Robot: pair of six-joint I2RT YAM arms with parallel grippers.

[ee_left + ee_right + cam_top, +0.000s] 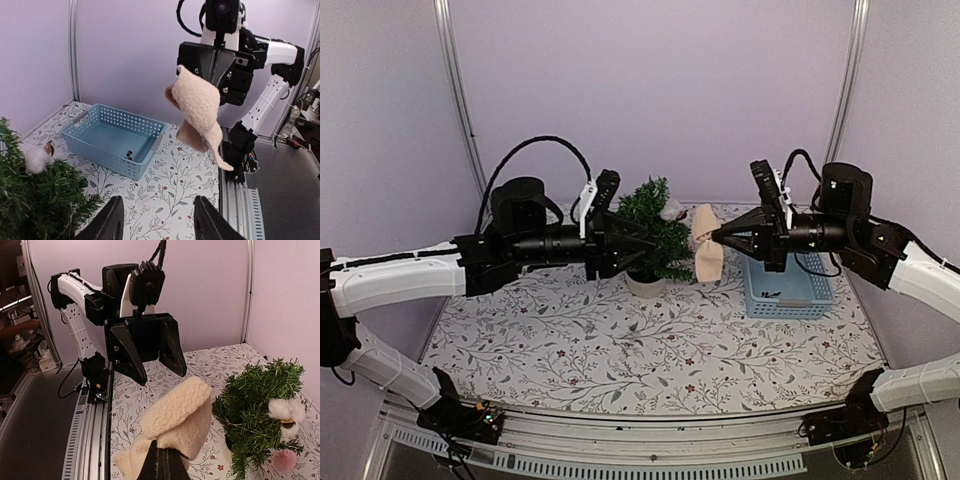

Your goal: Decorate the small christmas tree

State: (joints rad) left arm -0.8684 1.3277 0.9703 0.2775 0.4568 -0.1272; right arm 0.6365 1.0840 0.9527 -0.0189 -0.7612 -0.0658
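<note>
The small christmas tree stands in a white pot at the table's middle back. A white fluffy ornament and a pink pom-pom sit on its branches. My right gripper is shut on a cream fleece cloth, which hangs just right of the tree and above the table. The same cloth folds over the shut jaws in the right wrist view. My left gripper is open and empty, level with the tree's left side and facing the cloth.
A light blue perforated basket sits on the table at the right, below my right arm, with a small dark item inside. The tabletop has a floral cover. Metal frame posts stand at the back corners.
</note>
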